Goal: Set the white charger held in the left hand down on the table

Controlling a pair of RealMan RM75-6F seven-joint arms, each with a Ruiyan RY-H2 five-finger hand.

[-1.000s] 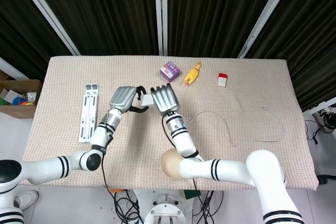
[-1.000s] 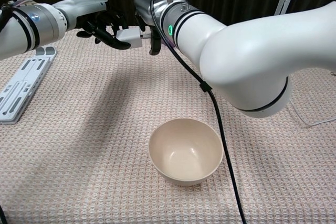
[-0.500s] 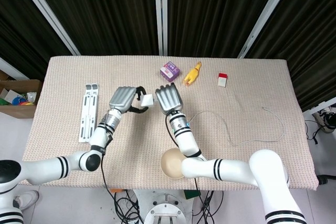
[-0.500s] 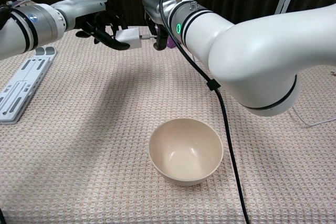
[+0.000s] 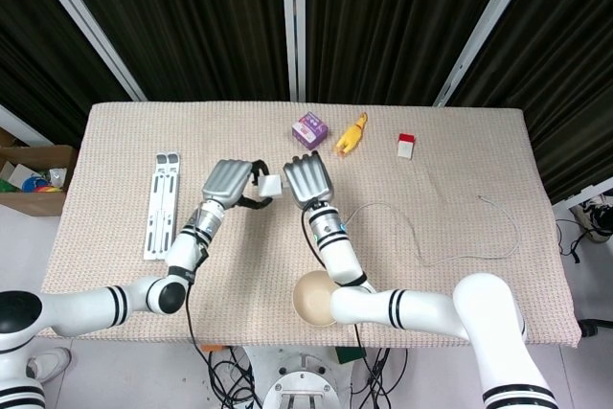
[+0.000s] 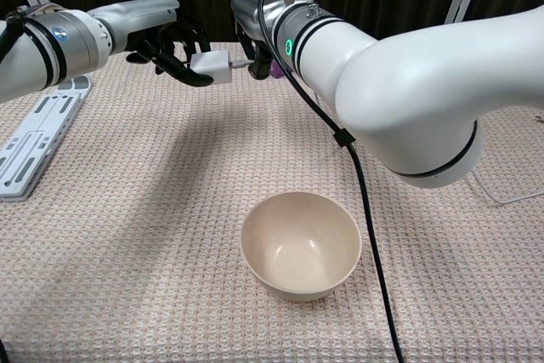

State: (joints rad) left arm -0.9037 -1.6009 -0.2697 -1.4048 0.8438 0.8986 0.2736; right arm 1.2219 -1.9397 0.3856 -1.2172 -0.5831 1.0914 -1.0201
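Head and chest views of a two-arm set-down. The left hand (image 6: 166,47) pinches the white charger (image 6: 210,66) between its dark fingertips, the remaining fingers curled around the block; in the head view the same hand (image 5: 227,182) has the charger (image 5: 269,184) at its 3 o'clock side. The charger is carried in the air above the table (image 5: 460,155), not resting on the woven cloth; no shadow contact is visible beneath it. Its long axis lies roughly level, running from the left hand's fingertips toward 3 o'clock, with a cable's metal plug between it and the right hand (image 6: 259,36). The right hand (image 5: 306,179) sits just beside the charger at its 3 o'clock end, fingers partly curled and holding the cable's plug. The move in hand, as judged, is a descent: the table lies straight below the charger, and the left hand is the only one bearing it. The cloth directly under the charger shows bare, while the bowl (image 6: 301,245) stands well apart toward 6 o'clock and the folded stand (image 5: 161,202) toward 9 o'clock. A likely hazard is the charger brushing the neighbouring right hand as it goes down.
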